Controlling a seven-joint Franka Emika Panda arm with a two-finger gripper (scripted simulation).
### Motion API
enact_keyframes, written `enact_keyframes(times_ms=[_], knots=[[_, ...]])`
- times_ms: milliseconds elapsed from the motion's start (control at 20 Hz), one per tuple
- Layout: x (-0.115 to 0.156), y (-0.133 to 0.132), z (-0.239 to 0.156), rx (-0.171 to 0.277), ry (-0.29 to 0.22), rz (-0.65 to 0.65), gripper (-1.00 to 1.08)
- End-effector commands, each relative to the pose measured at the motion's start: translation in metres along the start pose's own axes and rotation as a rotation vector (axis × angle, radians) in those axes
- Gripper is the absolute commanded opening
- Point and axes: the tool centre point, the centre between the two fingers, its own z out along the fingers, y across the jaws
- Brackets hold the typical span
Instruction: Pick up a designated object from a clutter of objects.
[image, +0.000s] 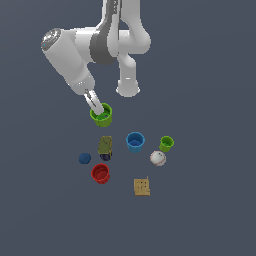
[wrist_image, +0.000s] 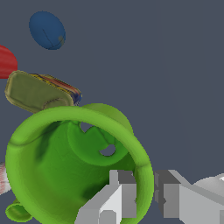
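Dark slate-grey desk (image: 210, 220) fills the background, plain and even; over it reaches the white arm (image: 85, 52), the largest thing in view, bent down toward the exterior view's left.

At its end the pincer (image: 97, 106) grips the larger green cup (image: 101, 115) by the rim; the wrist view shows 1 finger (wrist_image: 118, 199) inside the wall and 1 outside, closed on it.

That cup sits apart from the clutter, which lies nearer the camera: the blue cup (image: 135, 141), the olive can (image: 105, 146), the red cup (image: 100, 173), the tan holed block (image: 142, 187), the white baseball (image: 158, 158), the smaller green cup (image: 166, 143) and the dark blue ball (image: 85, 158).

I judge the grasp made and the lift in hand, though whether the cup has left the desk I cannot tell; next comes a straight, steady rise, since a rim pinch could let the cup swing or slip.
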Motion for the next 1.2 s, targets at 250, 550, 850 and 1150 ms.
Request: enact_keyframes(times_ms=[250,550,850,1150], knots=[[-0.003,-0.005,-0.073,0.0,0.001,0.0,-1.0],[-0.006,-0.01,-0.133,0.001,0.0,-0.001,-1.0],[-0.007,-0.016,-0.185,0.002,-0.001,-0.002,-1.0],[-0.007,-0.021,-0.23,0.003,-0.002,-0.004,-1.0]])
